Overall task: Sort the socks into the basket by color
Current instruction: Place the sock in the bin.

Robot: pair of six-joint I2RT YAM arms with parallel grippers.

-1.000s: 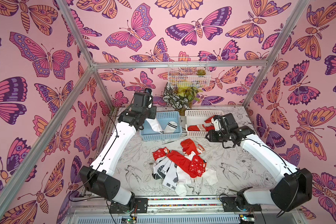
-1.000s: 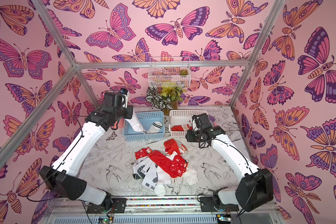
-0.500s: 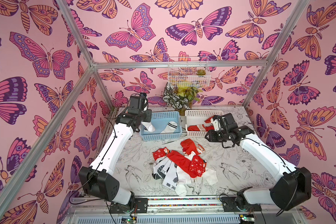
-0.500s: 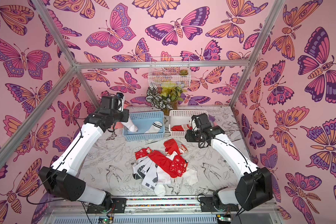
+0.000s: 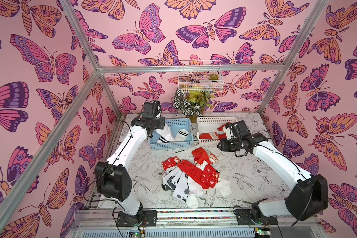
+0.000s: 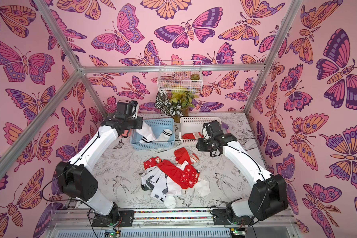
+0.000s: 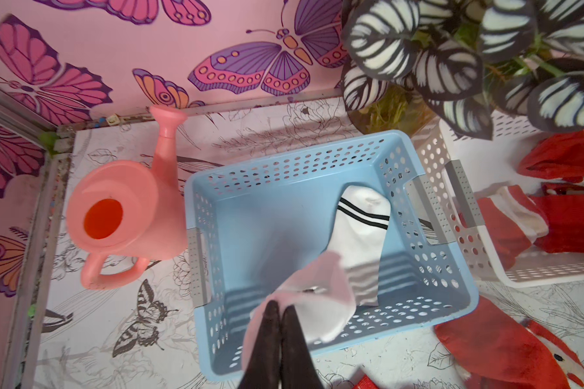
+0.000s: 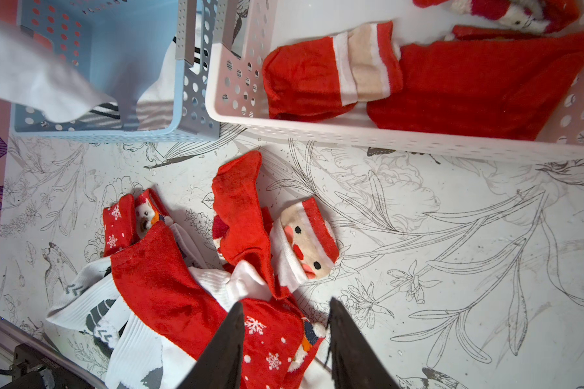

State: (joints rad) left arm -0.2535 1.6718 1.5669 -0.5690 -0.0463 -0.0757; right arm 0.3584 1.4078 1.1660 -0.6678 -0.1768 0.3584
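You have a white sock (image 7: 317, 296) pinched in your left fingers (image 7: 273, 323). They are pressed tight together on one end of it. The rest hangs down from them and looks blurry in the left wrist view. Right under those fingers is the blue basket (image 7: 284, 158), and the sock seems to dip inside it. A striped sock (image 7: 361, 222), white with black lines, lies in that basket just past the fingers.

So I think you are at the drop step for a white sock. The next move looks easy: open the left fingers and let the sock fall. First make sure it is over the middle of the basket and not over the wall. If not, it may flop on the rim and hang out.

The pile (image 5: 190, 179) of red and white socks lies on the bench (image 5: 256, 171), well away from the left fingers. Many socks are left there, so the job looks far from done.

Your right fingers (image 8: 226, 343) are apart and hold nothing. They hang above the pile, with a red snowflake sock (image 8: 273, 350) right below them. The white basket (image 8: 351, 138), with red socks (image 8: 311, 80) in it, is near, just ahead of them. I think that snowflake sock is a good next pick. Come down and pinch only the red cloth, not the white socks beside it.
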